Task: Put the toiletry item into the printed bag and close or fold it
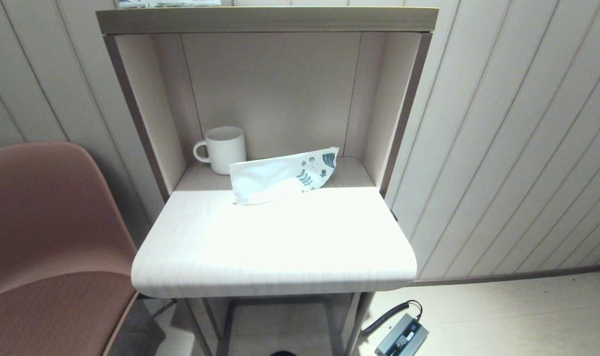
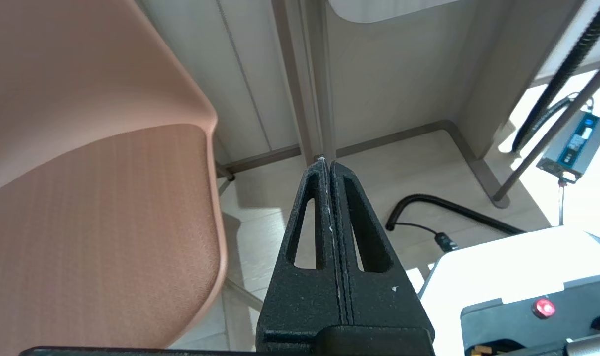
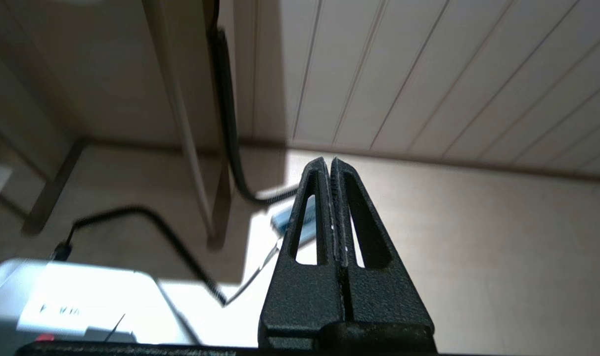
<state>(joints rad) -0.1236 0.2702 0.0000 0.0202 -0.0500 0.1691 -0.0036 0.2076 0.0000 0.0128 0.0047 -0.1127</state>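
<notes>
The printed bag (image 1: 280, 176), white with dark teal leaf and flower prints at its right end, lies tilted where the shelf meets the table top, one edge leaning up. No separate toiletry item shows in any view. Neither arm appears in the head view. My left gripper (image 2: 328, 165) hangs low beside the table leg, above the floor, shut with nothing between its fingers. My right gripper (image 3: 329, 163) also hangs low over the floor near the panelled wall, shut and empty.
A white ribbed mug (image 1: 223, 149) stands in the shelf recess just left of the bag. A pink chair (image 1: 47, 232) stands at the table's left. A blue-grey power adapter (image 1: 401, 337) and black cable (image 2: 448, 207) lie on the floor under the table's right side.
</notes>
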